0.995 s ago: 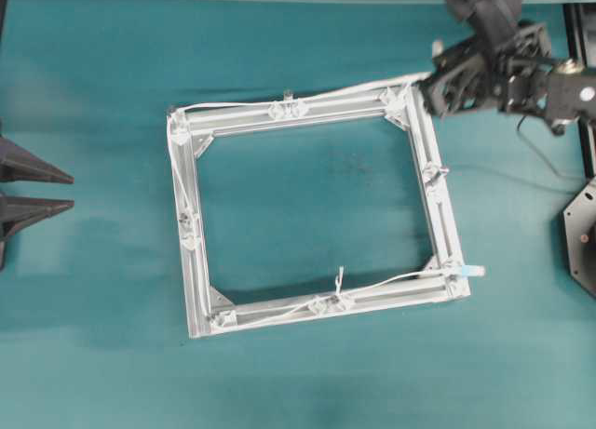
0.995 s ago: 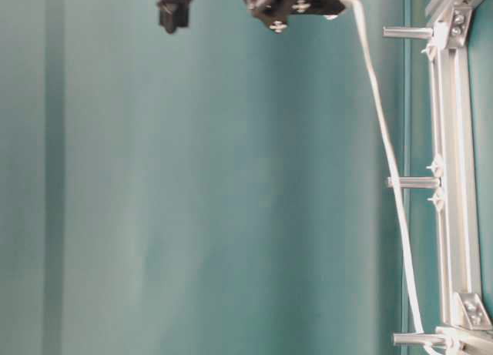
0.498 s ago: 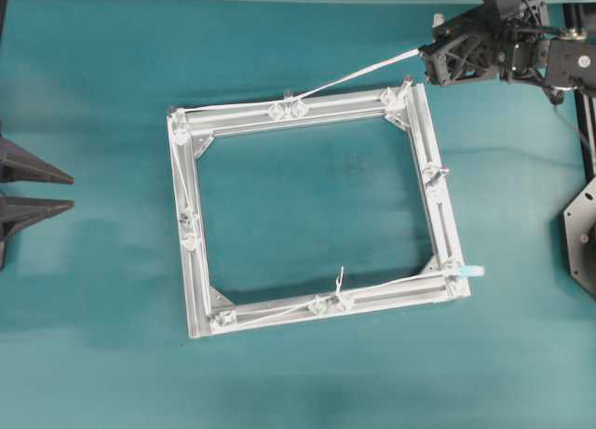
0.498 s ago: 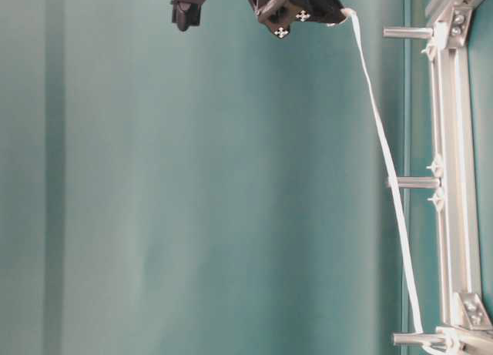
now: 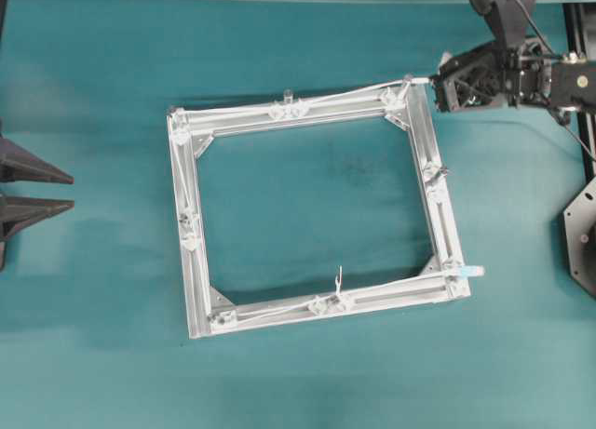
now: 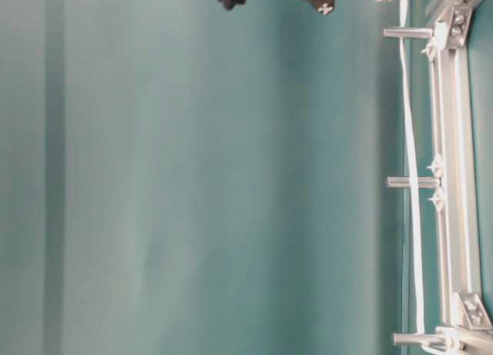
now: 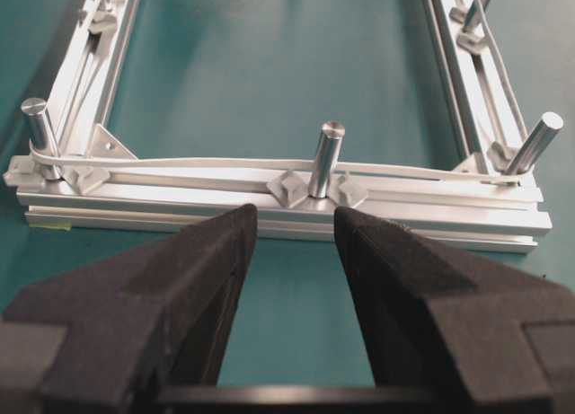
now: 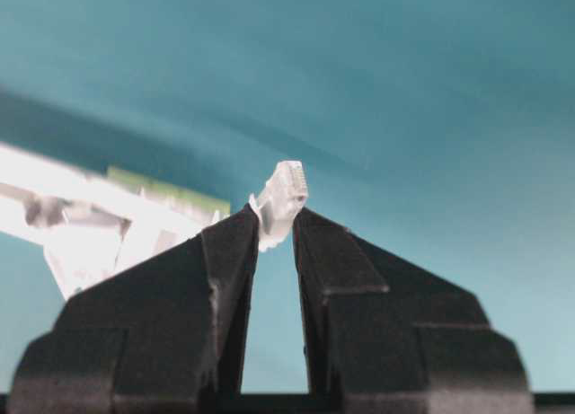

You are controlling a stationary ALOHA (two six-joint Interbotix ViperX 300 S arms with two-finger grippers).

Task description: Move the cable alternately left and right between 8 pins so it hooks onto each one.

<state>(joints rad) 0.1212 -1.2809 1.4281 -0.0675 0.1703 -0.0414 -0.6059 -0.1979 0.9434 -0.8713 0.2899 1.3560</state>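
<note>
The square silver frame (image 5: 428, 159) lies mid-table with upright pins (image 5: 288, 96) on its rails. The white cable (image 5: 345, 91) runs along the bottom, left and top rails to the top-right corner pin (image 5: 407, 78). Just right of that corner my right gripper (image 5: 436, 80) is shut on the cable's clear plug (image 8: 283, 194), which sticks out past the fingertips (image 8: 232, 227). From table level the cable (image 6: 408, 139) hangs straight across the pins (image 6: 412, 182). My left gripper (image 5: 73, 192) stands open at the left edge, nothing between its fingers (image 7: 225, 243), facing the left rail's middle pin (image 7: 328, 158).
A strip of blue tape (image 5: 472, 272) sticks out at the frame's bottom-right corner. A short white wire end (image 5: 340, 278) stands up at the bottom rail. A dark robot base (image 5: 582, 238) sits at the right edge. Teal cloth (image 5: 298, 382) covers the table.
My right gripper lifted the cable away from the top rail, then brought it down and right. The cable now lies taut along the rail to the corner pin. Left arm unmoved.
</note>
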